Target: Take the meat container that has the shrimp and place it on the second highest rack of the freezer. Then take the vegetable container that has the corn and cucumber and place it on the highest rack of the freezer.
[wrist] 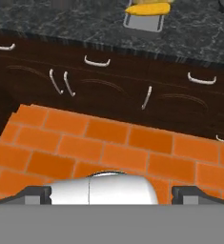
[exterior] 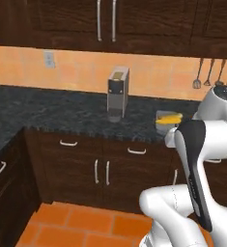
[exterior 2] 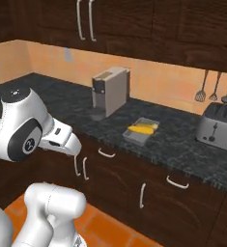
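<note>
Spread wide and holding nothing, the end effector [wrist: 111, 193] hangs above the orange brick floor [wrist: 108, 143], its two dark fingertips [wrist: 35, 194] far apart, facing the dark lower cabinets [wrist: 118, 90]. Up on the speckled black tabletop [exterior 2: 182, 140] sits a shallow grey container [exterior 2: 142, 130] with the yellow corn [exterior 2: 144, 128] in it; a second, duller vegetable may lie beside the cob, though that is hard to make out. A grey coffee machine [exterior 2: 110, 91] stands just left of the container and a steel toaster [exterior 2: 220, 126] well to its right, under hanging utensils [exterior 2: 214, 88]. Between end effector and container lies the tabletop's front edge.
</note>
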